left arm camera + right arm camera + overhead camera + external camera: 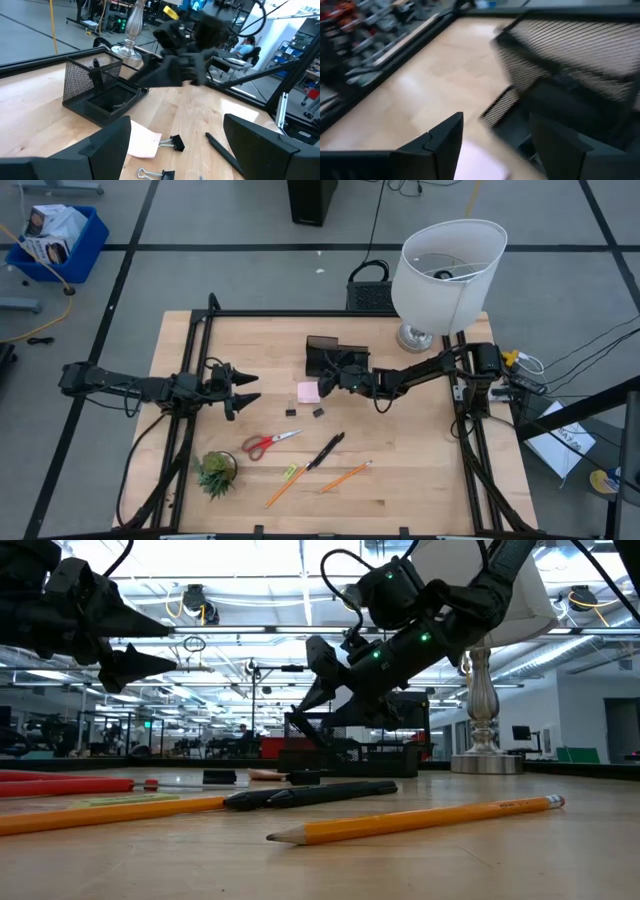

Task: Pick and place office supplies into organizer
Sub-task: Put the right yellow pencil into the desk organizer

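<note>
- Two dark arms reach over a wooden desk [420, 470], seen from above, one from each side.
- One left pincer [248, 388] hovers over the desk's left part, its fingers spread wide with nothing between them; bare wood lies around it.
- One small potted plant [216, 472] stands near the front left edge.
- One pair of red-handled scissors [268, 443] lies flat just right of the plant and in front of the left pincer.
- One pink sticky-note pad [308, 392] lies near the middle of the desk, just in front of the organizer's left end.
- Two tiny black clips [292, 412] [318, 412] lie side by side just in front of the pad.
- Two orange pencils [284, 487] [346, 476] and two black pens [327, 450] lie slanted toward the front, right of the scissors, with open wood in front of them and to their right.
- One black mesh organizer [322, 346] sits toward the back middle; the left wrist view shows its tall compartment behind a low open tray.
- One right pincer [328, 376] hangs at the organizer's front, next to the pink pad, fingers parted and holding nothing visible.
- One white-shaded lamp [445, 275] stands at the back right corner, above the right arm.
</note>
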Motion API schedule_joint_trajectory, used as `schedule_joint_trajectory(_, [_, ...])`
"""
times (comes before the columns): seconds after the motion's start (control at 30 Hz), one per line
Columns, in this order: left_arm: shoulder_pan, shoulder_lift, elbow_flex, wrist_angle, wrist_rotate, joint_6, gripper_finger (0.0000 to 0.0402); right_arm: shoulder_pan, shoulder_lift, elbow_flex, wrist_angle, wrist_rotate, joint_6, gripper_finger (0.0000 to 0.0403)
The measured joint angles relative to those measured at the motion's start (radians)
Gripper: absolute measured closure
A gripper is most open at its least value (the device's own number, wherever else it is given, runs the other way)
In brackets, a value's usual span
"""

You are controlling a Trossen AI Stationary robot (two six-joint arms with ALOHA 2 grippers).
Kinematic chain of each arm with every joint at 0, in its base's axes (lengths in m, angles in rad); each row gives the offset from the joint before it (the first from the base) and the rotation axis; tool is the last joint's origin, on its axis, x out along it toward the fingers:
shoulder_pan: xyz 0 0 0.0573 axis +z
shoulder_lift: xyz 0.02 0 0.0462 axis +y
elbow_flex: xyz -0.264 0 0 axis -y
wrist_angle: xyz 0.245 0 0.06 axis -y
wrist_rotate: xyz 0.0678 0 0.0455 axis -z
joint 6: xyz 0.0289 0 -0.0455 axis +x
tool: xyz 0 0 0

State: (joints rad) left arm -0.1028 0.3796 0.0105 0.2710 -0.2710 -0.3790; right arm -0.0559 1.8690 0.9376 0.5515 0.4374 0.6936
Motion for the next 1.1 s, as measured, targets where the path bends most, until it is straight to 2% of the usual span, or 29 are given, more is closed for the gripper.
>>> schedule_joint_trajectory(0.23, [0.000, 0.000, 0.000, -0.008, 0.000, 0.003, 0.0078, 0.080, 0.000, 0.000, 0.053, -0.033, -0.012, 0.0195])
schedule_joint_trajectory(0.4, [0.000, 0.000, 0.000, -0.007, 0.000, 0.003, 0.0078, 0.134, -0.001, 0.000, 0.050, -0.102, 0.037, 0.0196])
schedule_joint_trajectory(0.57, [0.000, 0.000, 0.000, -0.006, 0.000, 0.002, 0.0078, 0.187, -0.001, 0.000, 0.050, -0.071, 0.043, 0.0196])
schedule_joint_trajectory(0.77, [0.000, 0.000, 0.000, -0.005, 0.000, 0.000, 0.0078, 0.238, -0.001, 0.000, 0.041, -0.086, 0.079, 0.0196])
schedule_joint_trajectory(0.87, [0.000, 0.000, 0.000, -0.005, 0.000, 0.000, 0.0078, 0.266, -0.001, 0.000, 0.035, -0.207, 0.074, 0.0199])
schedule_joint_trajectory(1.1, [0.000, 0.000, 0.000, -0.005, -0.001, 0.001, 0.0078, 0.365, -0.001, 0.000, -0.032, -0.593, 0.015, 0.0206])
